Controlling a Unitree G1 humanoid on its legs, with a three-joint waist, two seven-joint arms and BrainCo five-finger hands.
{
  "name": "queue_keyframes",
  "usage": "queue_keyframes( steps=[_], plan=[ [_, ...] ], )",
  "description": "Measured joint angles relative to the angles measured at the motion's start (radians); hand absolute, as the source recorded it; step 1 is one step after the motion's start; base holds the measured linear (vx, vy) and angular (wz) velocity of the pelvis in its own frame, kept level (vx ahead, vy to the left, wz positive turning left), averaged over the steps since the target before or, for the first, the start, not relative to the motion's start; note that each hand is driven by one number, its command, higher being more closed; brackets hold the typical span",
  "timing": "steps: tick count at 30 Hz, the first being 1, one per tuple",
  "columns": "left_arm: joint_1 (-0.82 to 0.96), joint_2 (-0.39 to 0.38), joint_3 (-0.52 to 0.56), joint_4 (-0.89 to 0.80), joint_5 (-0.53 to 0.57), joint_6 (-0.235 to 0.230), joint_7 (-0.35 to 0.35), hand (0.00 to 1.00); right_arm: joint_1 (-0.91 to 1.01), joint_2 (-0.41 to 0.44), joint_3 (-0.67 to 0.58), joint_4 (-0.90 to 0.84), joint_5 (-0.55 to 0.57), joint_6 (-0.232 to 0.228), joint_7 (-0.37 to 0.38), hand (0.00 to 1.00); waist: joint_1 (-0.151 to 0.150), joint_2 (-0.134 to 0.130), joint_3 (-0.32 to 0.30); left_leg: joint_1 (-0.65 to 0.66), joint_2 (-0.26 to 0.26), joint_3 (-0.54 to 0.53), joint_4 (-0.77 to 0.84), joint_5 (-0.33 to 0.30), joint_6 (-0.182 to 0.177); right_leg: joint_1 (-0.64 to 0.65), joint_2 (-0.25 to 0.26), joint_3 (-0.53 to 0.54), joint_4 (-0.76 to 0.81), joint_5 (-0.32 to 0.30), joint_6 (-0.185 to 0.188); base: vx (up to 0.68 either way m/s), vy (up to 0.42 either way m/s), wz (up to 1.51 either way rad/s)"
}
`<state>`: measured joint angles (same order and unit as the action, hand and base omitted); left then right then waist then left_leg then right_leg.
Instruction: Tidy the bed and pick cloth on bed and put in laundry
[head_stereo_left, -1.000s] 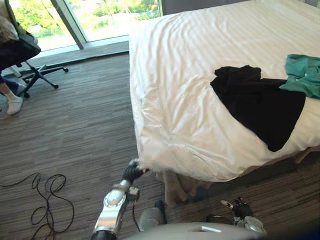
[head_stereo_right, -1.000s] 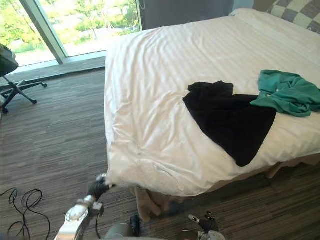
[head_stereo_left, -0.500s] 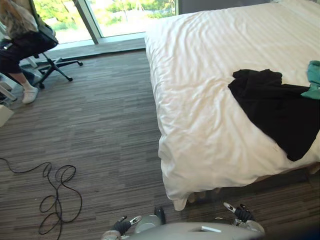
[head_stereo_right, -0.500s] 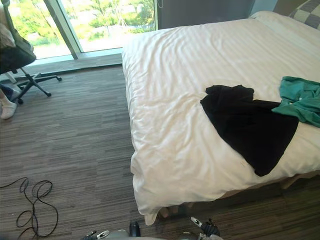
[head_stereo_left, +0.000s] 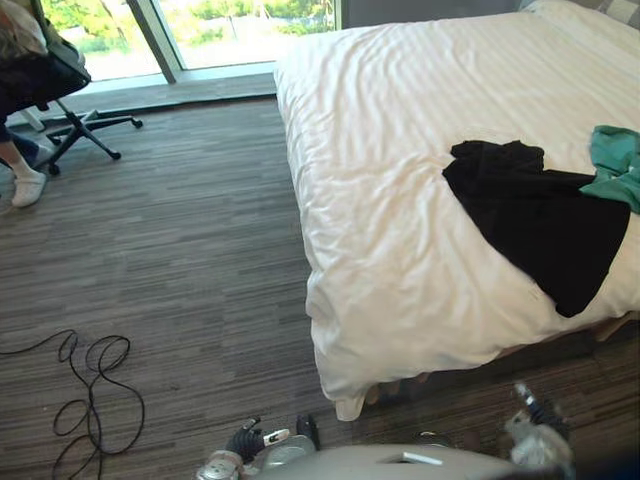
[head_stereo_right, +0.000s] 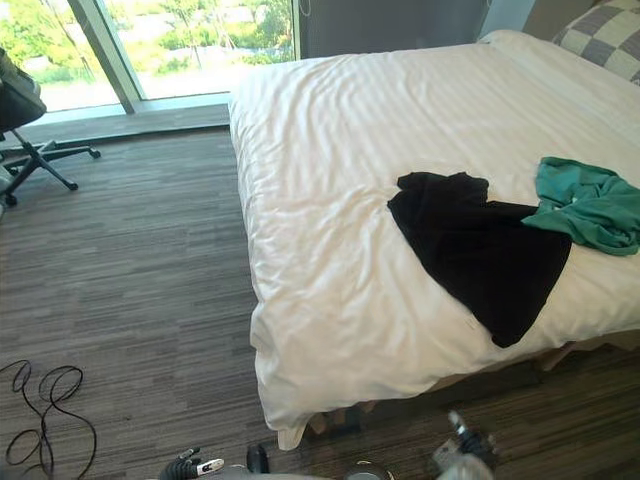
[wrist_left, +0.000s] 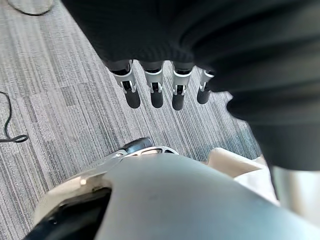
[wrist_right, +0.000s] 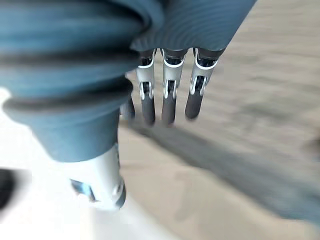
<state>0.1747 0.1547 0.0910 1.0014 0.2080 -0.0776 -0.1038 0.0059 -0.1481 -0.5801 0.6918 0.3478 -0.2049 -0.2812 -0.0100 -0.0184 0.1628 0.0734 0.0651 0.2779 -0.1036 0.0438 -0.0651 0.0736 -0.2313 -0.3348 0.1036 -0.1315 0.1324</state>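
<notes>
Fingers (wrist_left: 156, 92) of your left hand (head_stereo_left: 243, 442) and right hand (wrist_right: 168, 100) hang loose, empty. You stand back, so the black cloth (head_stereo_right: 480, 255) lies well beyond them.

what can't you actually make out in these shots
- green cloth: cut by the left eye view's right edge.
- black cloth: one corner hidden under the green cloth.
- right hand: blurred in both eye views.
- space under the bed: hidden by its overhanging white cover.
- person on the office chair: cut by the left eye view's corner; a leg and shoe show.
</notes>
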Motion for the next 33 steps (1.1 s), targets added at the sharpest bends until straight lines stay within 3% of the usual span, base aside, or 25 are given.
queue_keyframes(
  steps=[3,5,7,10,11,13,16,19,21,24,29,33],
  plan=[
    [0.003,0.009,-0.02,-0.006,-0.001,-0.003,0.024,0.0,-0.028,-0.026,0.015,-0.213,-0.03,-0.062,0.076,1.0,0.001,-0.002,0.001,-0.011,0.001,0.007,0.001,0.0,0.001,-0.008,0.003,0.01,0.001,0.009,0.004,0.09,0.004,-0.07],
    [0.007,0.01,-0.023,-0.008,-0.001,-0.008,0.039,0.0,-0.052,-0.038,0.054,-0.369,-0.062,-0.078,0.162,1.0,-0.001,-0.003,0.002,-0.012,0.001,0.013,0.002,-0.002,0.0,-0.014,0.004,0.018,0.001,0.009,0.004,0.11,-0.002,-0.1],
    [0.01,0.021,-0.048,-0.023,0.0,-0.013,0.045,0.0,-0.079,-0.078,0.142,-0.499,-0.068,-0.09,0.294,1.0,0.0,-0.008,0.005,-0.011,0.002,0.014,0.006,-0.003,-0.001,-0.011,0.006,0.019,0.001,0.01,0.003,0.12,-0.011,0.01],
    [0.014,0.024,-0.054,-0.03,0.001,-0.022,0.049,0.0,-0.143,-0.1,0.279,-0.556,-0.057,-0.101,0.493,1.0,0.004,-0.014,0.008,-0.007,0.007,0.013,0.007,-0.003,-0.001,-0.004,0.012,0.019,0.001,0.014,0.0,0.08,-0.011,0.05],
    [0.014,0.024,-0.055,-0.03,0.001,-0.022,0.054,0.0,-0.156,-0.099,0.314,-0.558,-0.055,-0.101,0.528,1.0,0.005,-0.015,0.009,-0.004,0.007,0.012,0.007,-0.003,-0.001,0.0,0.012,0.018,0.001,0.014,-0.001,0.07,-0.006,0.1],
    [0.014,0.027,-0.073,-0.033,0.001,-0.026,0.075,0.0,-0.202,-0.095,0.45,-0.556,-0.035,-0.099,0.638,1.0,0.028,-0.016,0.01,-0.004,0.013,0.011,0.007,-0.003,-0.001,0.003,0.018,0.017,0.001,0.022,-0.005,0.06,-0.002,0.06],
    [0.006,0.028,-0.075,-0.036,-0.002,-0.041,0.1,0.0,-0.304,-0.065,0.592,-0.538,-0.009,-0.063,0.717,1.0,0.052,-0.018,0.027,-0.022,0.021,-0.007,0.007,-0.002,-0.001,-0.006,0.025,0.005,0.002,0.035,-0.01,0.01,0.0,0.13],
    [-0.029,0.039,-0.075,-0.037,-0.008,-0.048,0.112,0.0,-0.405,-0.032,0.666,-0.525,0.018,-0.032,0.734,1.0,0.077,-0.034,0.065,-0.078,0.02,-0.024,0.026,0.0,0.001,-0.043,0.021,-0.012,0.007,0.038,-0.013,-0.06,0.012,0.2],
    [-0.083,0.052,-0.075,-0.036,-0.044,-0.057,0.116,0.0,-0.524,0.006,0.722,-0.476,0.041,0.002,0.741,1.0,0.099,-0.051,0.127,-0.155,0.025,-0.053,0.064,0.005,0.007,-0.087,0.023,-0.026,0.01,0.052,-0.026,-0.13,0.017,0.32],
    [-0.134,0.054,-0.079,-0.041,-0.081,-0.065,0.133,0.0,-0.628,0.04,0.781,-0.403,0.04,0.034,0.737,1.0,0.124,-0.053,0.19,-0.221,0.025,-0.078,0.077,0.023,0.014,-0.131,0.021,-0.044,0.01,0.065,-0.028,-0.11,0.027,0.29],
    [-0.166,0.046,-0.08,-0.077,-0.121,-0.091,0.152,0.0,-0.731,0.078,0.848,-0.271,0.015,0.081,0.697,1.0,0.143,-0.036,0.278,-0.316,0.02,-0.111,0.112,0.039,0.023,-0.195,0.014,-0.066,0.021,0.08,-0.034,-0.06,0.036,0.19],
    [-0.214,0.019,-0.082,-0.071,-0.142,-0.104,0.155,0.0,-0.786,0.079,0.825,-0.108,0.001,0.089,0.618,1.0,0.154,0.002,0.31,-0.404,0.014,-0.122,0.144,0.049,0.028,-0.282,0.004,-0.066,0.06,0.08,-0.034,-0.05,0.038,0.04]
  ],
)
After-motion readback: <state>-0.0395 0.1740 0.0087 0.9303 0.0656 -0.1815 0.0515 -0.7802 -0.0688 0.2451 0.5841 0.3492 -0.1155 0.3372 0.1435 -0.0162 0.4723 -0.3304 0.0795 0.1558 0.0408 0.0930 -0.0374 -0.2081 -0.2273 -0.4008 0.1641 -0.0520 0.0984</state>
